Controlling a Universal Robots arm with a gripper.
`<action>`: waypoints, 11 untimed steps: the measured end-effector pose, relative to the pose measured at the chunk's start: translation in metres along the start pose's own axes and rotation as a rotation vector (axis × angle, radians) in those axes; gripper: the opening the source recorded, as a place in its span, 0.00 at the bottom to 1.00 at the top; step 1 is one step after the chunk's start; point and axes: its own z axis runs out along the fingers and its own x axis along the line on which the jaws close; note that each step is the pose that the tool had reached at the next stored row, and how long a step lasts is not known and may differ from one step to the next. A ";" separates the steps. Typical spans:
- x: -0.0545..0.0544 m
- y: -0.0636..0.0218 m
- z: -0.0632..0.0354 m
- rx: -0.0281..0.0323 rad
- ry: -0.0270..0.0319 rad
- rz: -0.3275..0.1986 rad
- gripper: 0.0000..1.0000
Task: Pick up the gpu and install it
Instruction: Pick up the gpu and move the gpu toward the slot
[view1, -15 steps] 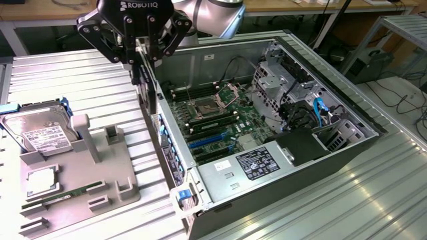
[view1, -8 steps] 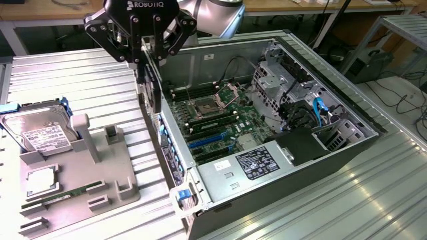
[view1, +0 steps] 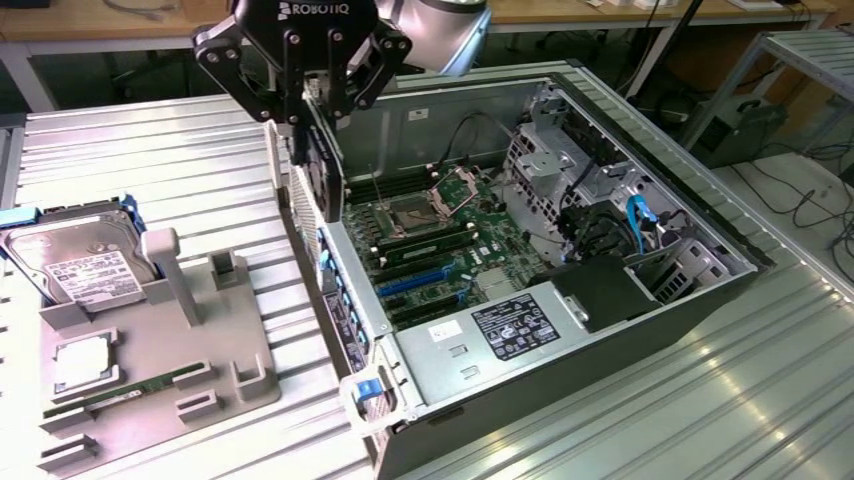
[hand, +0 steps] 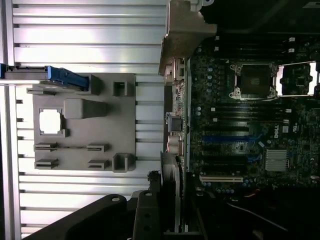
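The gpu (view1: 311, 172) is a thin dark card with a pale metal bracket along one edge. It hangs upright from my gripper (view1: 304, 120), which is shut on its top edge. It is above the rear wall of the open computer case (view1: 694, 290), at the exterior view's left side of the case. In the wrist view the gpu's beige bracket (hand: 184, 37) is seen edge-on, along the border of the motherboard (hand: 250, 115). The black gripper (hand: 167, 202) holds the card's near end. The blue expansion slots (view1: 407, 283) (hand: 227, 137) lie below, with nothing in them.
A grey fixture tray (view1: 227, 370) sits on the ribbed metal table (view1: 147, 160), at the exterior view's left of the case. It holds a hard drive (view1: 80, 265), a processor chip (view1: 80, 360) and a green RAM stick (view1: 120, 393). Drive cage and cables (view1: 627, 220) fill the case's right side.
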 end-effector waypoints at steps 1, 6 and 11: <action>-0.001 0.0000 0.0000 0.0000 -0.0001 0.000 0.27; -0.009 -0.0001 -0.0001 0.0000 0.0000 0.000 0.27; -0.019 -0.0003 -0.0002 0.0000 0.0000 0.000 0.27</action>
